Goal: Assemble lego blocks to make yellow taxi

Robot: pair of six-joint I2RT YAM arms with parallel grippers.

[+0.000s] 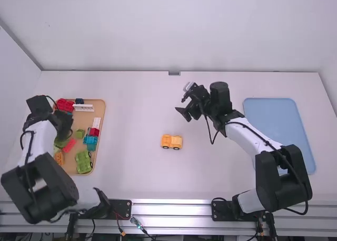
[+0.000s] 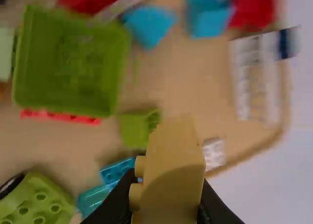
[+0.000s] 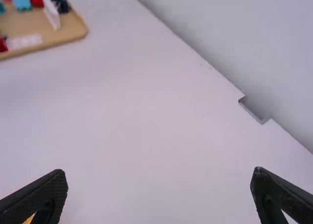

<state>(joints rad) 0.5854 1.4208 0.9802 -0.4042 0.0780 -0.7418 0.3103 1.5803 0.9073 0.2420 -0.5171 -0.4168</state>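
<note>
My left gripper (image 1: 67, 131) is over the wooden tray (image 1: 101, 107) at the left. In the left wrist view my left gripper (image 2: 168, 199) is shut on a yellow block (image 2: 173, 165), which stands out above the tray's loose blocks. A small orange-yellow car piece (image 1: 171, 141) with dark wheels sits on the middle of the table. My right gripper (image 1: 180, 105) is beyond that piece and a little to its right, open and holding nothing. Seen from its own wrist, the right gripper (image 3: 159, 190) has its fingers wide apart above bare table.
The tray holds several loose blocks, among them a green car base (image 1: 83, 161), red blocks (image 1: 65, 105), blue blocks (image 1: 90, 141) and a white piece (image 1: 83, 108). A blue tray (image 1: 271, 114) lies at the right, beside the right arm.
</note>
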